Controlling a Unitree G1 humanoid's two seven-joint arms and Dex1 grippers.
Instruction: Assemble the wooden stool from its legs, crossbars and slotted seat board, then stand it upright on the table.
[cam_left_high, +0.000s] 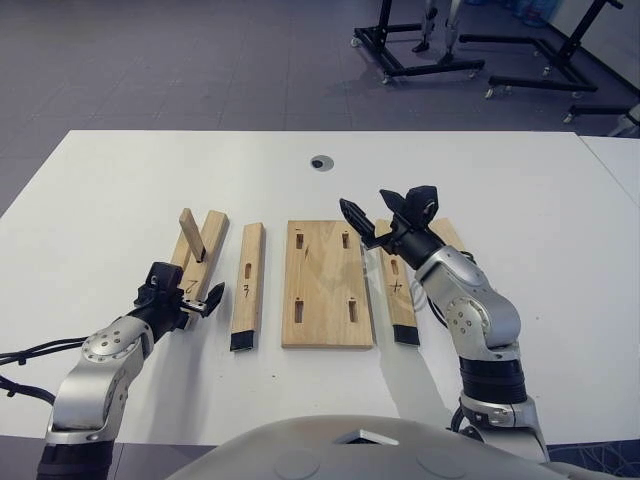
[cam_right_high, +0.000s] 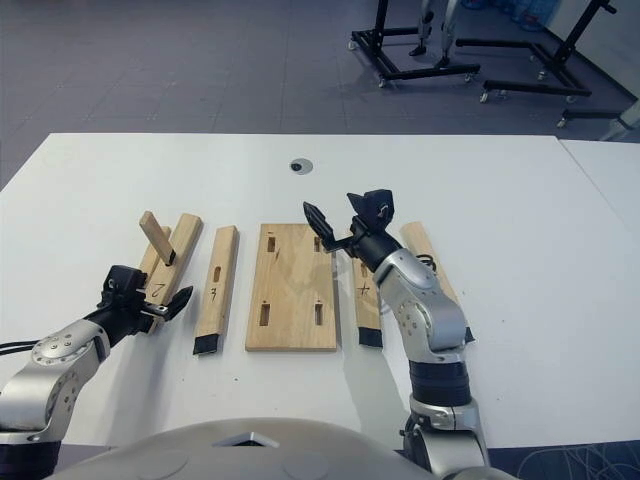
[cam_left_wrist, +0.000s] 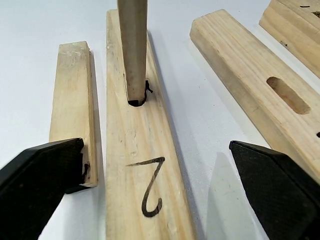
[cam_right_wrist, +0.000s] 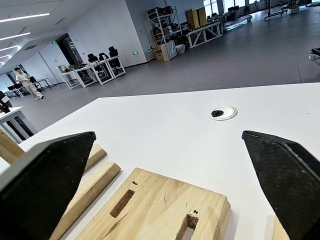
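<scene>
So, your left gripper (cam_left_high: 190, 292) is spread wide astride the leg marked 2 (cam_left_wrist: 145, 165), probably to steady it under the crossbar (cam_left_wrist: 134, 45) planted in its slot. Your right gripper (cam_left_high: 365, 207) hangs released over the seat board (cam_left_high: 325, 285), lying slots-up between the loose legs (cam_left_high: 247, 285).

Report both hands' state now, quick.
Left hand: open, empty, straddling leg 2.
Right hand: open, empty, over the seat board.

The white table (cam_left_high: 120, 180) has a round grommet (cam_left_high: 321, 161); wheeled frames (cam_left_high: 436, 69) stand behind.
</scene>
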